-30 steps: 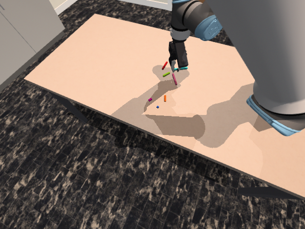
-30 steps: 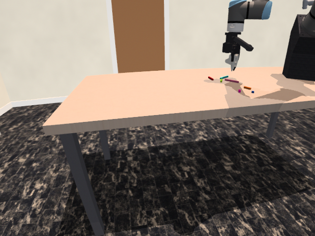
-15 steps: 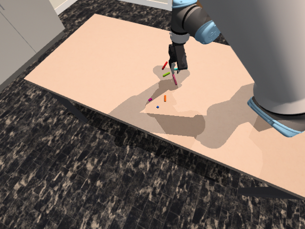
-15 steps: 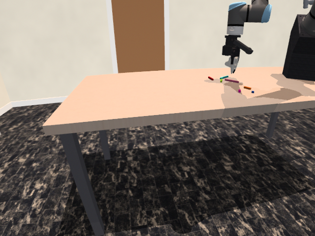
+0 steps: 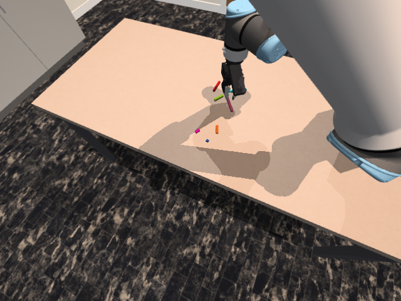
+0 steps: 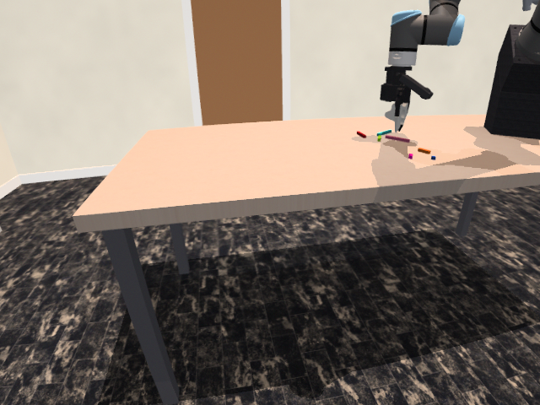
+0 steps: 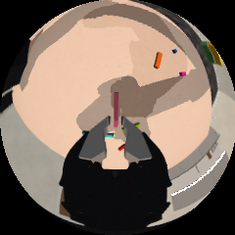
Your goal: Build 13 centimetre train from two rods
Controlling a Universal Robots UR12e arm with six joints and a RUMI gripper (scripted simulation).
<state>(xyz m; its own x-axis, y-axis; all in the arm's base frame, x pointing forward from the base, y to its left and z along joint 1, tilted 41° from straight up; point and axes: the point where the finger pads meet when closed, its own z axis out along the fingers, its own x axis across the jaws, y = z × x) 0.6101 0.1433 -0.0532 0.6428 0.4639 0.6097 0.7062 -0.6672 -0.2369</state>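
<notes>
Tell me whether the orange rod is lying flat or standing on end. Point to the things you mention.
Flat: the orange rod (image 5: 217,129) (image 6: 423,150) (image 7: 158,60) shows its full length stretched along the surface in all three views.

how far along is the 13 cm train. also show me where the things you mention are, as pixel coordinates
Nothing looks done yet: the pink rod (image 5: 230,105) (image 6: 396,138) (image 7: 116,109) and orange rod (image 5: 217,129) (image 6: 423,150) (image 7: 158,60), the pair adding up to 13, lie apart on the table. Nothing is in hand; the gripper (image 5: 230,98) (image 6: 397,129) (image 7: 116,117) is slightly open over the pink one. Left: line them up end to end, clear of the other rods, then let go and move away.
</notes>
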